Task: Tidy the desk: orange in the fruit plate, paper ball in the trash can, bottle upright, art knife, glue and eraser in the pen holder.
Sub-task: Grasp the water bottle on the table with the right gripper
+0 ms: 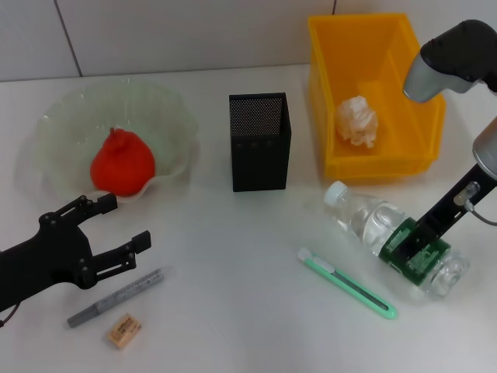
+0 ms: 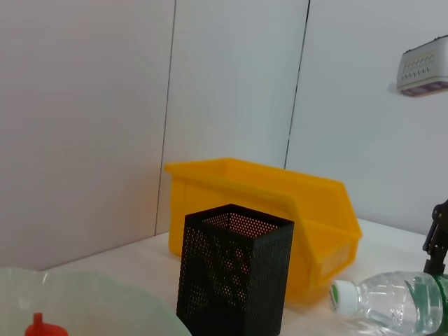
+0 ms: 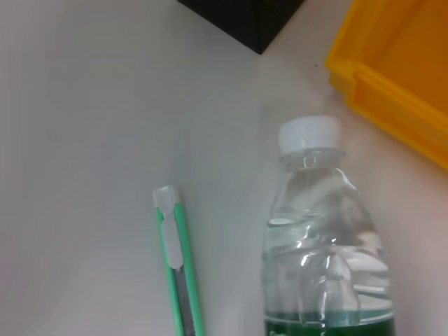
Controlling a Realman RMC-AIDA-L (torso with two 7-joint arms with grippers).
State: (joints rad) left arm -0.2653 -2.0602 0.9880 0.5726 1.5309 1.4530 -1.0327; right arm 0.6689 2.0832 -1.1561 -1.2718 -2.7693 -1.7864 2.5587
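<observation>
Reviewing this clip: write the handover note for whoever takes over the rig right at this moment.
Left pincer: open, hovering near the glue and eraser, holding nothing.
Right pincer: down on the bottle, which lies on its side; grip state unclear.
Done: orange in fruit plate; paper ball in yellow trash can.
Left: stand bottle upright; art knife, glue and eraser into pen holder.

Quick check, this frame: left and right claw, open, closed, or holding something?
Left claw: open, holding nothing, above the desk near the glue stick.
Right claw: down on the lying bottle at its green label; whether it is closed cannot be told.
</observation>
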